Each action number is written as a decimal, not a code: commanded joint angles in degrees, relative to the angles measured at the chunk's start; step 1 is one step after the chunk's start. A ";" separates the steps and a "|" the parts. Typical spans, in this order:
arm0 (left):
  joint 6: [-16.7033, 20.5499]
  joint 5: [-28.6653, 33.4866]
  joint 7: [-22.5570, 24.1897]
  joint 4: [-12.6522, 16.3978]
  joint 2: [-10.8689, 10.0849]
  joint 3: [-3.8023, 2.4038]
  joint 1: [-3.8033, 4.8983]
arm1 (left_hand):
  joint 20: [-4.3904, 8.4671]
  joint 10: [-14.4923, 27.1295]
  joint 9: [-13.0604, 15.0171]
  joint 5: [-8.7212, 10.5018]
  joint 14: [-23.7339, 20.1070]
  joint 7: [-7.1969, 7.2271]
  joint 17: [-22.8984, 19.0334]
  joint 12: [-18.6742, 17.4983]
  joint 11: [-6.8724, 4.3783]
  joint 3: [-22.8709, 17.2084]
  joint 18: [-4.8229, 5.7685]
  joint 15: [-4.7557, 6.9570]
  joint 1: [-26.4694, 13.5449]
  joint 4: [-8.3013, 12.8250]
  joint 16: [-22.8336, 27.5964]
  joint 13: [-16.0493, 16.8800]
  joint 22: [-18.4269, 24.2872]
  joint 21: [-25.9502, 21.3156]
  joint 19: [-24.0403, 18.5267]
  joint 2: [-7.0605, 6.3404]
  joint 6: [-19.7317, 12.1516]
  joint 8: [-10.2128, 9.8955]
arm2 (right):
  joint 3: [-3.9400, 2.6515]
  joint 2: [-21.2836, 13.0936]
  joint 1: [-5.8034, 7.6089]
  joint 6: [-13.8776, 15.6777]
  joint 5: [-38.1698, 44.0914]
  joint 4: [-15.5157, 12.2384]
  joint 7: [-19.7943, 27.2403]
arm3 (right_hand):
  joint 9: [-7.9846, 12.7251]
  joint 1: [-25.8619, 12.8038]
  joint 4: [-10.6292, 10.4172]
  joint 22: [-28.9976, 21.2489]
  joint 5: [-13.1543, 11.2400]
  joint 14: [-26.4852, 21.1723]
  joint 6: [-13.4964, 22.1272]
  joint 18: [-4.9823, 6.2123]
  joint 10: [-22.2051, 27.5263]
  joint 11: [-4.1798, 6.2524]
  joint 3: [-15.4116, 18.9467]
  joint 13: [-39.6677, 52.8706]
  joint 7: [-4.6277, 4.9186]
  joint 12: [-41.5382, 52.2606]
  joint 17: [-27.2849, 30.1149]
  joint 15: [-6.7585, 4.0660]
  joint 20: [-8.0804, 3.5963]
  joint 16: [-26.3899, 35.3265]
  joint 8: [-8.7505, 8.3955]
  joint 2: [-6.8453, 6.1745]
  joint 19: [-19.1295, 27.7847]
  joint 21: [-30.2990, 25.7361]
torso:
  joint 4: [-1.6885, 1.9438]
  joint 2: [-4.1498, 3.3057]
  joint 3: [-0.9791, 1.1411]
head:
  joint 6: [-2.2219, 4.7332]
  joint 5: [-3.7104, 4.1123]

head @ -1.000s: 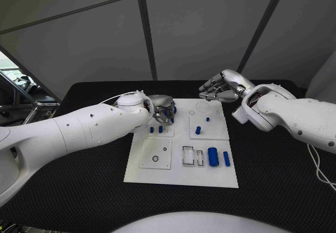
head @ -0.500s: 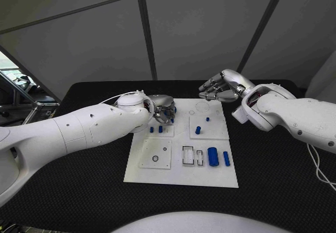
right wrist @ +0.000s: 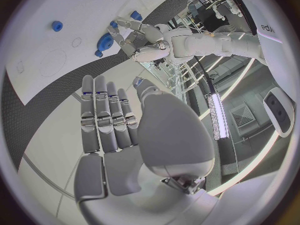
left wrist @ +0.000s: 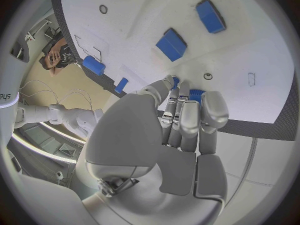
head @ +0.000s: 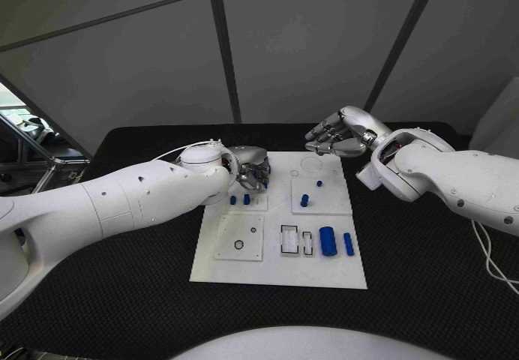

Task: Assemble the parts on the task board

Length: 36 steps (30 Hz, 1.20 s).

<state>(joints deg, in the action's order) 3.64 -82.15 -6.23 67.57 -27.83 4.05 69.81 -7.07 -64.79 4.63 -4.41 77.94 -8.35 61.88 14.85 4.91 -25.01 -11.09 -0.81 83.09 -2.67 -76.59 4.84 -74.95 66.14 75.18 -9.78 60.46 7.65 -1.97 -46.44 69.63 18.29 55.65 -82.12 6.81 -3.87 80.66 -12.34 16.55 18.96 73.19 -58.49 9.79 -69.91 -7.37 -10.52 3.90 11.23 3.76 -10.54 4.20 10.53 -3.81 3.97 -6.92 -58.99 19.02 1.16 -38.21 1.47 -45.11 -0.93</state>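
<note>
The white rectangular task board (head: 279, 276) is laid on the black table (head: 130, 300), between the two white arms. The left silver hand (head: 251, 166) is lowered onto the board's far left corner. In the left wrist view, its fingers (left wrist: 181, 120) are bent, two of them curled in with their tips folded over, with the thumb set against them; a small blue part (left wrist: 196, 93) is seen just beyond the fingertips, touching them, but whether it is pinched cannot be told. Beyond that hand's fingertips, two blue block-shaped parts (left wrist: 170, 44) are seen on the white surface, a little apart from each other. In the head view the same pair of short blue pegs (head: 240, 199) stands just on the near side of the left hand.

The right silver hand (head: 337, 137) is held above the far right corner of the board, clear of its surface. In the right wrist view its fingers (right wrist: 106, 117) are extended and laid close together, the thumb alongside, and nothing is held in them.

Nearer the robot than the right hand, a small blue upright peg (head: 305, 200) and a tiny blue stud (head: 320, 183) stand on the board. Further toward the robot, a large blue cylinder (head: 328, 241) and a slimmer blue cylinder (head: 348, 243) lie side by side, just beside two empty rectangular slots (head: 290, 239).
</note>
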 commanded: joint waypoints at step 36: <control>5.82 3.80 4.24 6.02 -5.74 -1.51 -0.08 | 0.95 -4.01 0.00 0.00 1.62 0.06 -0.44 -3.14 -0.59 -3.10 5.90 0.58 -0.65 1.91 -0.77 0.08 -2.73 2.55 2.36 0.93 3.07 -0.06 | -0.04 -0.22 0.10 -0.21 0.02 0.44 0.52 | -0.04 0.02 0.28 -0.18 0.29 0.04 0.26 0.66 0.48 0.08 -0.09 -0.07 -0.04 0.08 0.14 0.20 0.02 0.15 0.13 0.64 -0.59 -0.43 | 0.10 0.11 -0.03 | 0.82 -0.58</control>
<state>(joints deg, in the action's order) 8.66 -79.30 -2.45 73.39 -33.53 2.56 69.64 -6.15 -68.54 4.65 -4.40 79.36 -8.18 61.49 12.08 4.21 -27.66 -11.10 -0.20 83.01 -0.80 -77.23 4.85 -74.93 68.93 77.08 -8.65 63.27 7.81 -1.98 -46.67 69.63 18.27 55.65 -81.65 6.85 -3.87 80.66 -12.34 16.42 18.96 73.19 -58.49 9.79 -69.91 -7.37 -10.52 3.90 11.23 3.76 -10.45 4.20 10.73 -3.81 3.97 -6.92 -59.19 18.80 1.30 -38.04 1.42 -44.33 -1.50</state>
